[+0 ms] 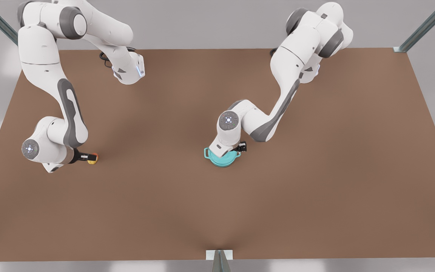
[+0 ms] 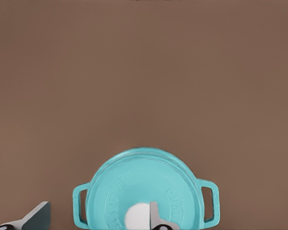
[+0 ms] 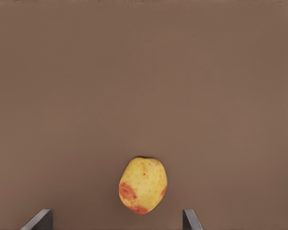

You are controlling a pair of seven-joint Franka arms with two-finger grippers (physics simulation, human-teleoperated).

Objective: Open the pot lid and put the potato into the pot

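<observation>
Presently: left end effector (image 2: 93,216) spread, knob of pot lid (image 2: 144,184) between its fingers; right end effector (image 3: 115,219) spread, flanking potato (image 3: 143,185).

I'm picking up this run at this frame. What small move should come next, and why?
Probably shut the left gripper on the white knob of the pot lid, which covers the pot; its open fingers straddle the knob, one finger beside it. The right gripper waits open around the potato on the table.
</observation>
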